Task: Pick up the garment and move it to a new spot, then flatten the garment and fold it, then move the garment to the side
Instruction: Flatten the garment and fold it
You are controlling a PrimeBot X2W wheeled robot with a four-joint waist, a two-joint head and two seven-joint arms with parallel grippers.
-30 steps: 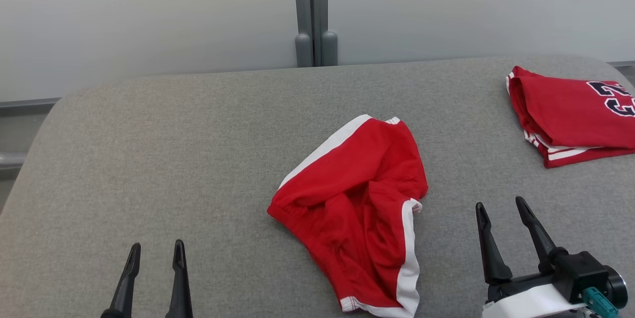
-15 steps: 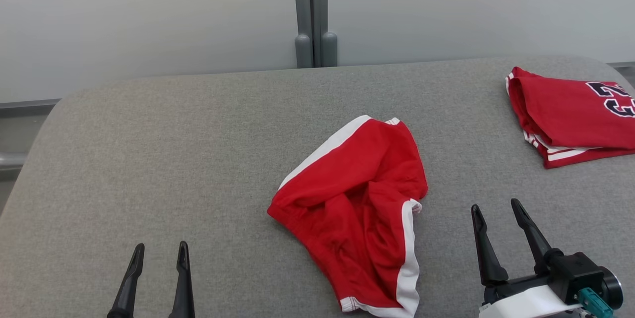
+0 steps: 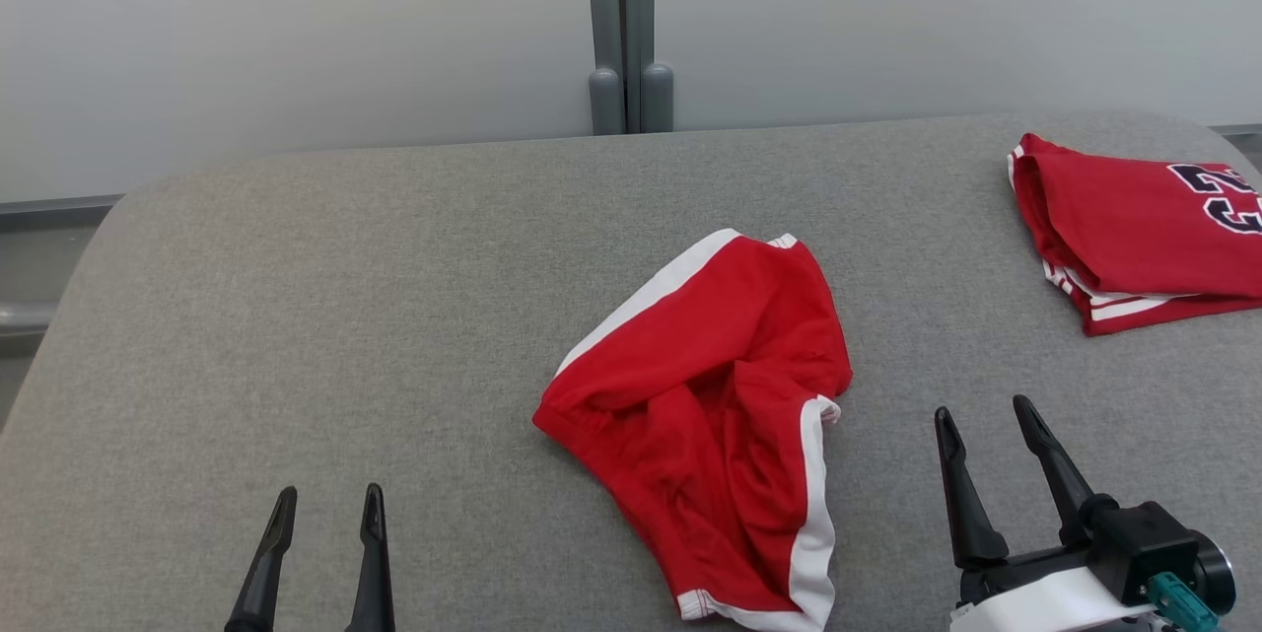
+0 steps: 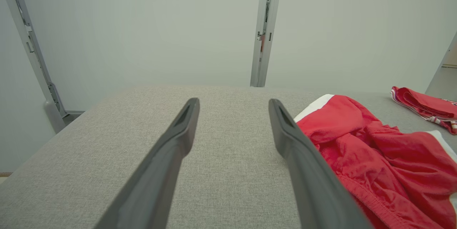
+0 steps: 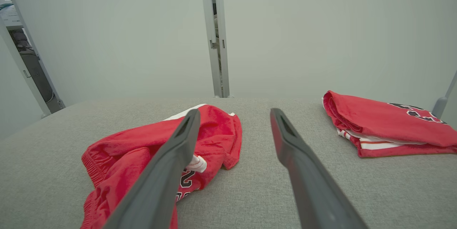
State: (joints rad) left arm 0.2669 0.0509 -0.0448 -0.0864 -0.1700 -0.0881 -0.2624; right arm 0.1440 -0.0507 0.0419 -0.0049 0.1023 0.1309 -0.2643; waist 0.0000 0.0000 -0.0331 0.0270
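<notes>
Shorts (image 3: pixel 710 415): red w/ white side stripes, lying in a crumpled heap mid-table, a bit right of centre and closer to the near edge than the far one. Waistband end is bunched at the left, one leg trails toward the near edge, and the cloth is lapped over itself. Not flat, not folded, not set aside.

My left gripper (image 3: pixel 330 491) is at the near left, jaws spread wide w/ nothing btwn them, well apart from the shorts, bare table (image 3: pixel 345 316) ahead of it. My right gripper (image 3: pixel 982 406) is at the near right, also wide open & empty. It sits near the shorts' right edge but isn't touching. Both point toward the far edge.

Far right corner: a jersey (image 3: pixel 1134 228), red w/ a dark number, folded & parked. I'd guess that one's a finished item, not my job now.

Progress, my read: basically at the start. Whether this is the shorts' first spot or the new one, I can't tell. Either way I've got no hold on them. Left to do: grab, shift (if needed), spread flat, fold, then slide to the side, prob. by the jersey. So nearly all of it is ahead.
</notes>
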